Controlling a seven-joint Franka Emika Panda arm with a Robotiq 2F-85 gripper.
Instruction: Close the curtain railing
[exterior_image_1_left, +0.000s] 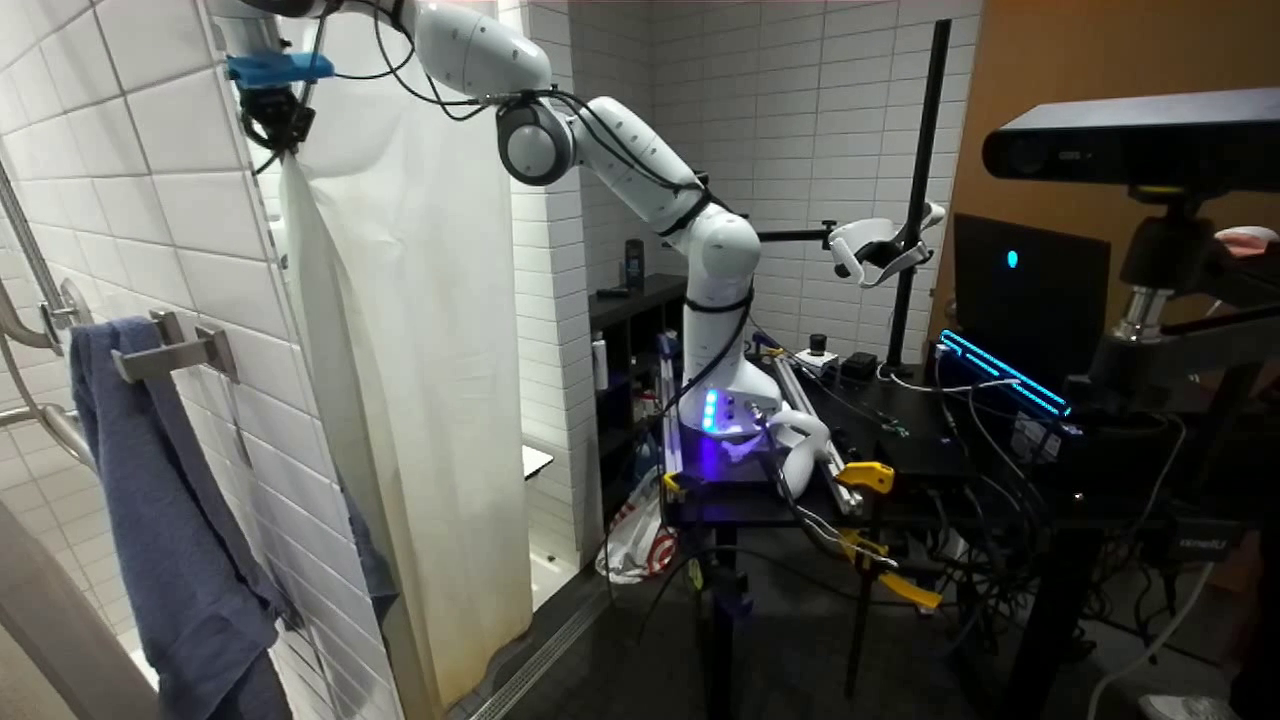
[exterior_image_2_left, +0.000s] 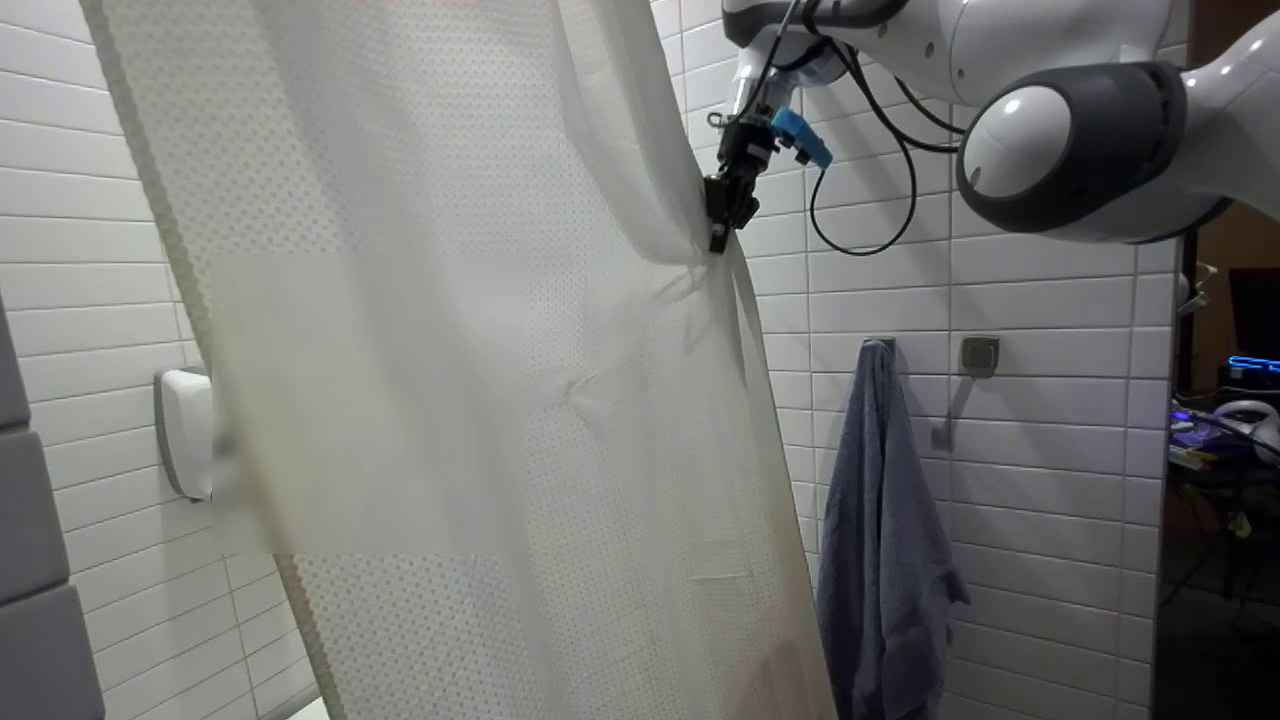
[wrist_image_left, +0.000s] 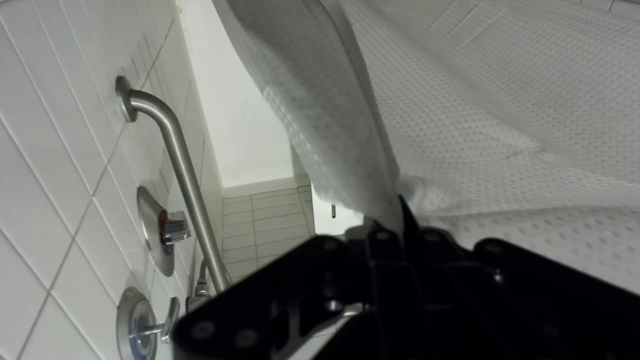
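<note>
The curtain railing's tall off-white curtain hangs in vertical folds in both exterior views (exterior_image_1_left: 430, 350) (exterior_image_2_left: 470, 380). It is spread across the shower opening, and its edge is pulled up to the tiled wall with the towel. Its top and the rod are out of view. My black gripper (exterior_image_1_left: 287, 140) is high at this edge and shows in an exterior view (exterior_image_2_left: 720, 235) beside the tiled wall. In the wrist view, my gripper (wrist_image_left: 395, 222) is shut on a bunched fold of the curtain (wrist_image_left: 340, 115). The fabric stretches taut from the fingers.
A blue-grey towel (exterior_image_1_left: 165, 500) hangs from a metal hook (exterior_image_1_left: 175, 355) on the tiled wall (exterior_image_2_left: 1040, 480). In the wrist view, a steel grab bar (wrist_image_left: 182, 165) and shower valves (wrist_image_left: 142, 320) stand on the left wall. A black table (exterior_image_1_left: 900, 470) carries the arm base and a laptop.
</note>
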